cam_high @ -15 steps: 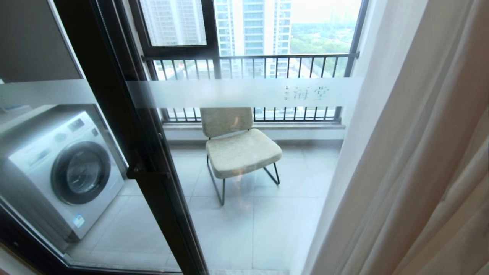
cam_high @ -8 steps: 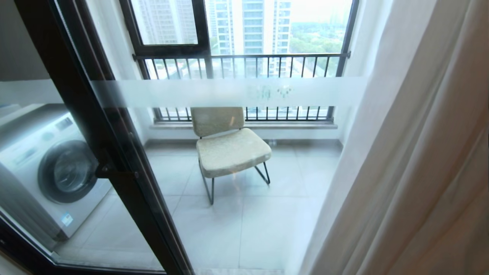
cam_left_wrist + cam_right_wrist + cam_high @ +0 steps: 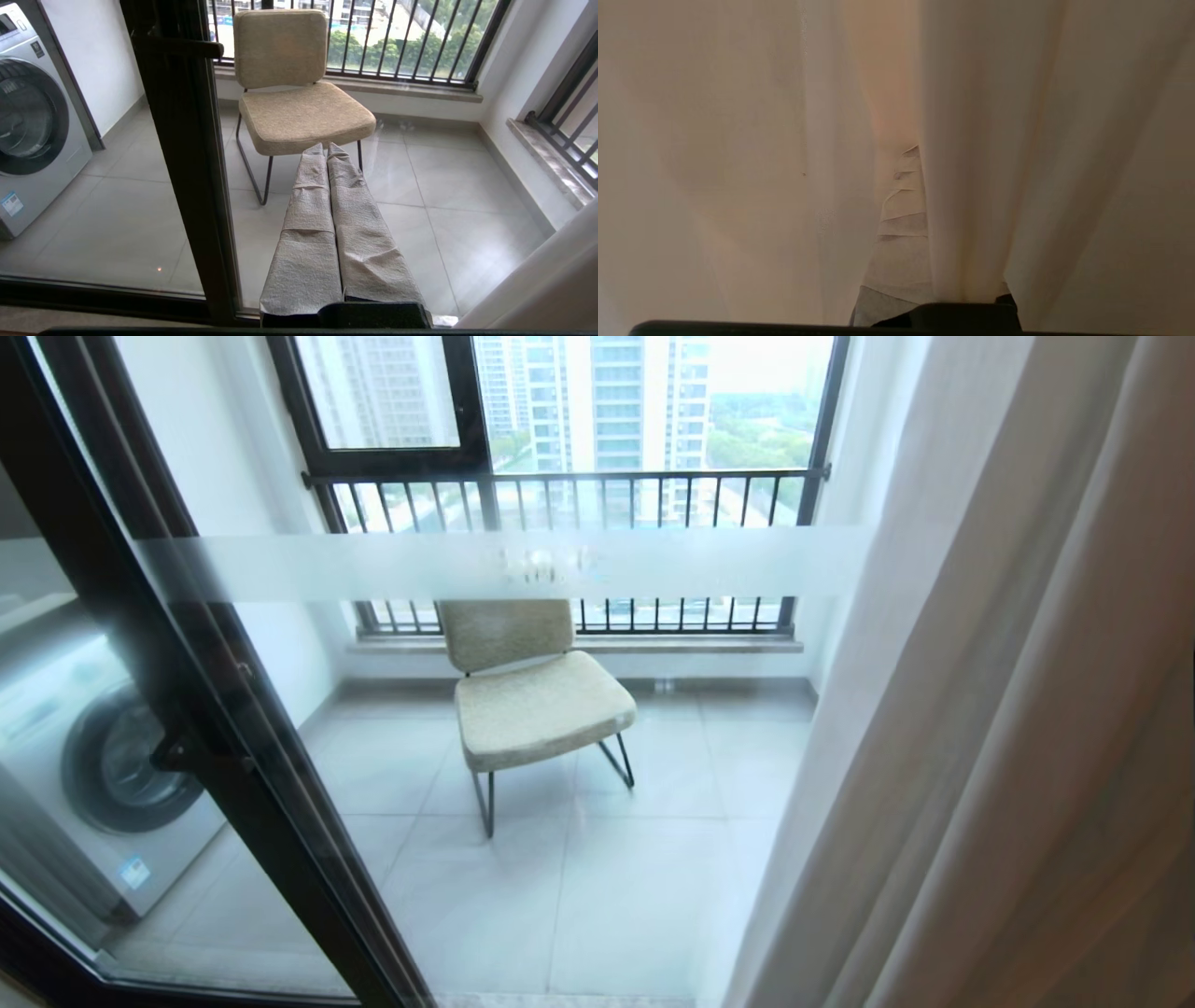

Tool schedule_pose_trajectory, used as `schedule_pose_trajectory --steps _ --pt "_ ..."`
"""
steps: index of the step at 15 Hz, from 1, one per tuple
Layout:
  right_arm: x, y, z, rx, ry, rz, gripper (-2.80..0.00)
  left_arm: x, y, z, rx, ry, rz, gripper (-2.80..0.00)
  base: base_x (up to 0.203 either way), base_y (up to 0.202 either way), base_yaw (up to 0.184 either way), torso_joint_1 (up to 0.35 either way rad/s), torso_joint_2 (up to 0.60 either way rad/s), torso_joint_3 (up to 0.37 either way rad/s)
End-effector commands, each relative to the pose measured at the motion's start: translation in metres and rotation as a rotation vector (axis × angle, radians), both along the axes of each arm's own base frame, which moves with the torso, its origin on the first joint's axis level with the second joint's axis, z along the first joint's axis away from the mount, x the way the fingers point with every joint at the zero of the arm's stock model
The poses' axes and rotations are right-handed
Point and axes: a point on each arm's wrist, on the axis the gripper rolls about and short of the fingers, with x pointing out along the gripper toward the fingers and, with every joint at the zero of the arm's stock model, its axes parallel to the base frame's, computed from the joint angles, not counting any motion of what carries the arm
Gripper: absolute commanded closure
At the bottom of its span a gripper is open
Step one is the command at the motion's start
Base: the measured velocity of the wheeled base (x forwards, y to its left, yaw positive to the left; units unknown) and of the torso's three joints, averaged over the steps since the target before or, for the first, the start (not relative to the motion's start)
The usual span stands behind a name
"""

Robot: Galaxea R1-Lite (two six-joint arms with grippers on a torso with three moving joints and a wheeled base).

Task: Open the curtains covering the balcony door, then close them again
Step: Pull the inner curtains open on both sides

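The curtains hang in pale beige folds down the right side of the head view, drawn off most of the glass. The balcony door has a thick black frame and a frosted white band across its pane. My right gripper is shut and buried among the curtain folds. One wrapped finger shows, and a fold covers the other. I cannot tell whether cloth is pinched. My left gripper is shut on nothing and points at the glass beside the door frame. Neither arm shows in the head view.
Behind the glass a beige chair stands on the tiled balcony floor. A washing machine sits at the left behind the frame. A black-framed window with a barred railing closes the far side. The curtain's hem lies near the left gripper.
The whole head view has slid left, so the camera has moved right. The curtain edge keeps its place in the picture while door frame, chair and washer shift left.
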Motion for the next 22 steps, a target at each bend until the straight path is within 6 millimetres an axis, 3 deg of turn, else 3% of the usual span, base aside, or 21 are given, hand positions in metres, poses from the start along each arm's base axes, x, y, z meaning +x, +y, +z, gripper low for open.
schedule_pose_trajectory --steps 1,7,19,22 --pt "-0.0003 0.0001 0.0005 -0.002 -0.005 0.0 0.0 0.0 0.0 0.0 -0.001 -0.001 0.001 0.0 0.0 -0.191 0.002 0.002 0.0 0.002" --pt "-0.0029 0.0007 0.001 -0.003 -0.011 0.0 0.0 0.0 0.0 0.0 0.001 -0.001 0.001 0.0 0.0 -0.163 0.0 0.001 0.0 0.003" --pt "-0.0097 0.0024 0.004 -0.002 -0.005 0.002 0.0 0.0 0.0 0.0 0.001 -0.001 0.0 0.0 0.0 0.0 0.0 0.0 0.0 0.0" --pt "-0.0021 0.0007 0.0078 0.006 0.017 0.003 0.0 0.0 0.0 0.0 0.001 -0.001 0.001 0.0 0.0 0.0 0.0 0.0 0.0 0.0"
